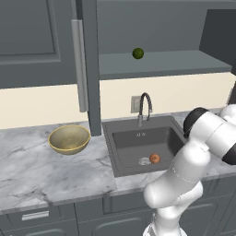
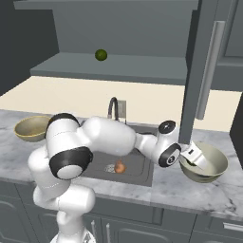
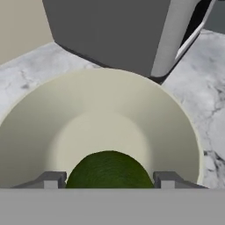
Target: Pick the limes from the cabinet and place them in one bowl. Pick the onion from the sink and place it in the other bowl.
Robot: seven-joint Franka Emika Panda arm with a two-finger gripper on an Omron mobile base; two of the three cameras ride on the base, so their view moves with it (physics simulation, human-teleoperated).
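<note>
Gripper (image 3: 106, 180) holds lime (image 3: 109, 170) between my two fingers. Pale bowl (image 3: 145, 114) sits right under it, straight down. Just need to let go; second lime (image 2: 100, 55) far up on shelf.

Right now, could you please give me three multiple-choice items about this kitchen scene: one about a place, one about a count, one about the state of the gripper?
1. Where does the onion lie?
A. In the sink
B. On the cabinet shelf
C. In the golden-tan bowl

2. How many limes rest on the cabinet shelf?
A. None
B. One
C. Two

3. What is the gripper doing?
A. Open above the sink
B. Shut on the faucet
C. Holding a lime over the cream-grey bowl

Answers: 1 A, it sits beside the drain; 2 B, a single lime is on the shelf; 3 C, the hand view shows the lime between the fingertips, above the bowl.
</note>
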